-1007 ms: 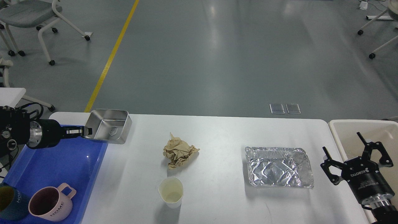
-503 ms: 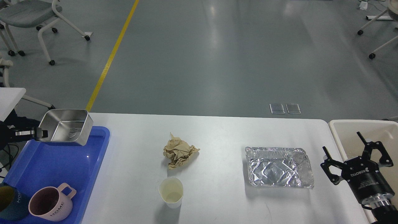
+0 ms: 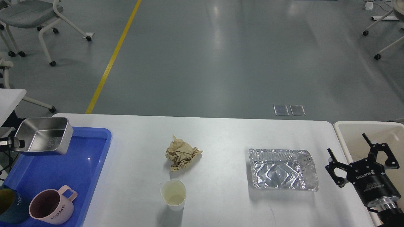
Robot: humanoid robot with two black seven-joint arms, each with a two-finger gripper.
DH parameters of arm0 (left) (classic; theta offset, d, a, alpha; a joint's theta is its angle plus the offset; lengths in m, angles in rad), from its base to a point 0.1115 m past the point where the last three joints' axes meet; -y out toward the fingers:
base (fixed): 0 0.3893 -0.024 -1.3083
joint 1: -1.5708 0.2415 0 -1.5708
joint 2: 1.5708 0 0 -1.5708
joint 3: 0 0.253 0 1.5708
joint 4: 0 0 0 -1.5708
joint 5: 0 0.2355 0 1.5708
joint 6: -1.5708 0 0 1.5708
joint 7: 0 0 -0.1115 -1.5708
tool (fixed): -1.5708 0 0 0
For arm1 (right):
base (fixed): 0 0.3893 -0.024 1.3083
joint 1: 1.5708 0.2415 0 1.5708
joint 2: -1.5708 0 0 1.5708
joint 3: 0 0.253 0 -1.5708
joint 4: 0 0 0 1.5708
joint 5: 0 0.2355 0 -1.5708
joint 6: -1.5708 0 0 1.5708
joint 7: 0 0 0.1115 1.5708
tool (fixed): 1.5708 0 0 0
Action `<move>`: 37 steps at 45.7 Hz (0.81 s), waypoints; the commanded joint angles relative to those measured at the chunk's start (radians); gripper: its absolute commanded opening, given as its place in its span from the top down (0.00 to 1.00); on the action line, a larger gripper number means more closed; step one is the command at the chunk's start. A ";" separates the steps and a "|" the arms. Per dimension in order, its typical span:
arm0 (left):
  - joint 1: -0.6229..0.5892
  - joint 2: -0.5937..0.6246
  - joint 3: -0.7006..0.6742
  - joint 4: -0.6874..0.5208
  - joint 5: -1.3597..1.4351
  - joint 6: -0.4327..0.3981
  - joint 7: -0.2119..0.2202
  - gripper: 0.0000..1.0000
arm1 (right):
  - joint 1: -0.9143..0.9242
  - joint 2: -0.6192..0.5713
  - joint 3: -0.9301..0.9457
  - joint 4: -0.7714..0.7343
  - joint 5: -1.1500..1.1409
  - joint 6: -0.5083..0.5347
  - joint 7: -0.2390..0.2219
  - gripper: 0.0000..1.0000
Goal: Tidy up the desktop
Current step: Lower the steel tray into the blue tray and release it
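Observation:
The white desktop (image 3: 221, 132) spans the view. On it lie a crumpled brown paper ball (image 3: 181, 153), a small pale paper cup (image 3: 173, 194) and an empty foil container (image 3: 282, 169). At the far left my left gripper (image 3: 17, 142) is shut on the left rim of a steel rectangular box (image 3: 42, 136), which hangs over the back left corner of the blue tray (image 3: 75, 167). My right gripper (image 3: 347, 145) stands open at the right table edge, with nothing between its fingers.
In the blue tray's front corner stand a pink "HOME" mug (image 3: 52, 205) and a dark teal mug (image 3: 9, 205). A beige bin (image 3: 350, 129) sits right of the table, behind my right gripper. Chairs stand on the grey floor beyond.
My left gripper has carried the steel box leftward, from over the tray's right edge to over its back left corner. The right arm has stayed put.

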 commanded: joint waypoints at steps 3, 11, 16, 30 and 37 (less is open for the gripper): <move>0.070 -0.117 -0.001 0.144 -0.002 0.045 0.000 0.99 | 0.001 0.000 0.000 0.000 0.000 0.000 0.000 0.00; 0.137 -0.289 -0.003 0.328 -0.016 0.108 -0.029 0.98 | -0.008 0.000 0.000 0.000 0.000 0.000 0.000 0.00; 0.160 -0.375 -0.001 0.408 -0.016 0.134 -0.041 0.98 | -0.009 0.002 0.000 0.000 0.000 0.000 0.000 0.00; 0.200 -0.409 -0.001 0.425 -0.019 0.176 -0.021 0.98 | -0.009 0.003 0.000 -0.002 0.000 0.002 0.000 0.00; 0.217 -0.426 -0.001 0.500 -0.019 0.183 -0.021 0.98 | -0.006 0.003 0.000 -0.002 0.000 0.002 0.000 0.00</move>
